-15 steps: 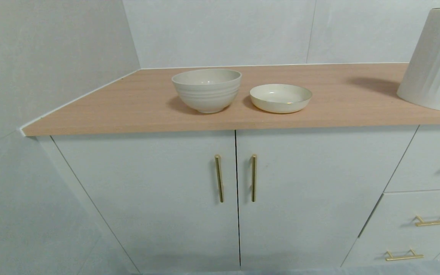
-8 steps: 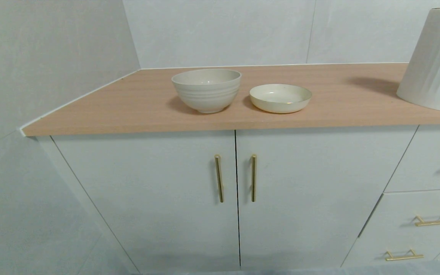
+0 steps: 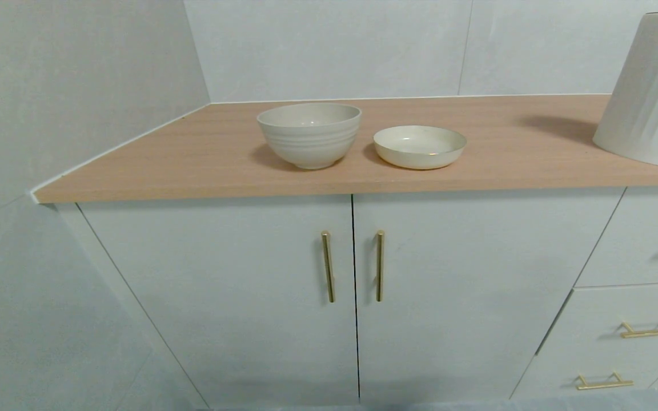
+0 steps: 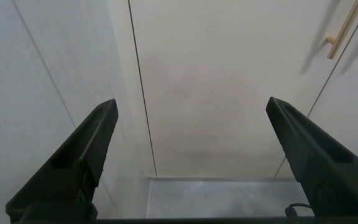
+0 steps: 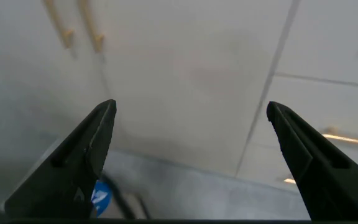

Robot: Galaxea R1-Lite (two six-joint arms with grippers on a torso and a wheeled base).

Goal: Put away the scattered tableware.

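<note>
So the two bits of tableware are both up on the wooden countertop [image 3: 192, 162], close to its front edge: a deep bowl [image 3: 309, 134] with ribbed sides, standing upright, and a shallow dish [image 3: 419, 146] at the bowl's 3 o'clock. The dish is just beside the bowl but not touching it, with a sliver of wood between them. Way off at the dish's 2 o'clock there's a tall white ribbed shade [image 3: 652, 91] sitting on the same top, well apart from both. Down at the bowl's 6 o'clock are the two pale cabinet doors [image 3: 220, 297], shut, with a pair of upright gold bar handles [image 3: 328, 266] either side of the centre seam, and at about 4 o'clock from there a stack of drawers [image 3: 620, 319] with gold pulls of their own. Neither arm is anywhere near the bowls. The left gripper [image 4: 190, 106] hangs low in front of a door panel with the floor [image 4: 216, 196] just past it, its dark fingers [image 4: 79, 168] spread wide with nothing between them. Same story for the right gripper [image 5: 190, 107] – jaws wide apart and holding nothing, looking at the doors and drawers, with a small blue thing [image 5: 101, 196] down by the floor that can't be made out.
</note>
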